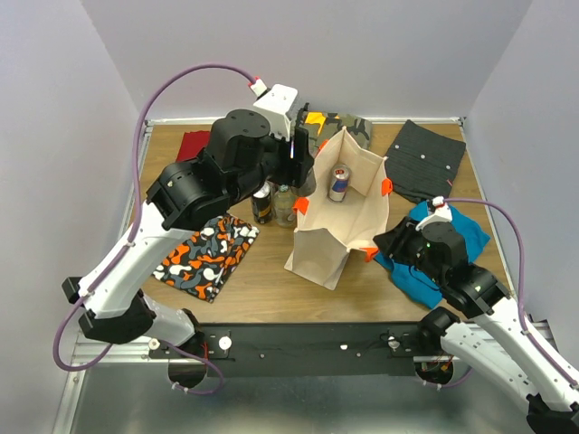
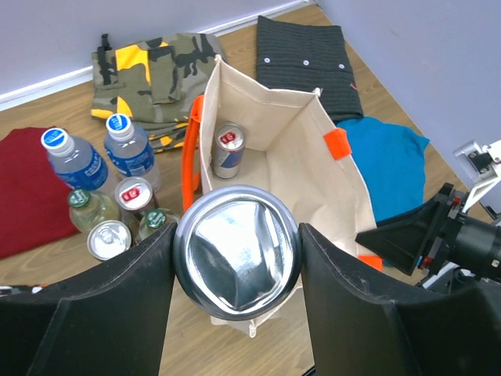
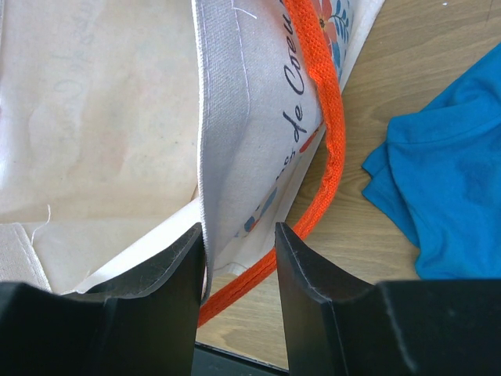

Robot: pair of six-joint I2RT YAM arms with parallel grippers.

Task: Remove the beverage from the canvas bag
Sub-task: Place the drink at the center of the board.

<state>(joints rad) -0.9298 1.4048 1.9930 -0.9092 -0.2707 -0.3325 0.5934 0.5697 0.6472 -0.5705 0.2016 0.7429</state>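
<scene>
beverage can [image 2: 237, 252] clamped in left hand [image 2: 237, 236], above canvas bag [image 2: 313, 157]; right hand [image 3: 239, 243] is part open around bag wall.

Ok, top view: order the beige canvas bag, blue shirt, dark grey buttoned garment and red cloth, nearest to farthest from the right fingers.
1. Beige canvas bag: its near right wall is between the fingers of the right gripper.
2. Blue shirt: lying under that gripper, right side.
3. Dark grey buttoned garment: back right corner.
4. Red cloth: far back left.
</scene>
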